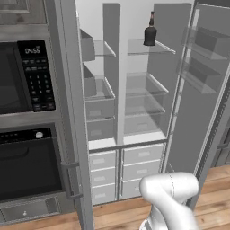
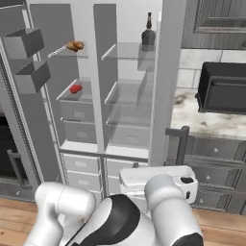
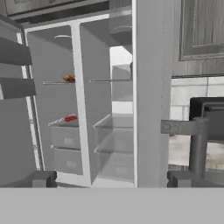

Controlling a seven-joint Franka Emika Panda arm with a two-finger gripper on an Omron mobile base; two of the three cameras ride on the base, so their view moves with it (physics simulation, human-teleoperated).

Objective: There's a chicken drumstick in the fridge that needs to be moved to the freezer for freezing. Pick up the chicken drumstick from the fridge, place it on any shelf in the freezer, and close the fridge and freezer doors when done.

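The chicken drumstick lies on the top glass shelf of the left, narrower compartment, the freezer. To its right is the wider fridge, with a dark bottle on its top shelf. Both grey doors stand wide open: the left door and the right door, whose bar handle is close in front of the hand. My gripper is open and holds nothing, well back from the shelves, about level with the top shelf.
A small red item sits on the freezer's second shelf. Grey drawers fill the bottom of the unit. A microwave and black oven stand to the left. A counter with a black appliance is on the right.
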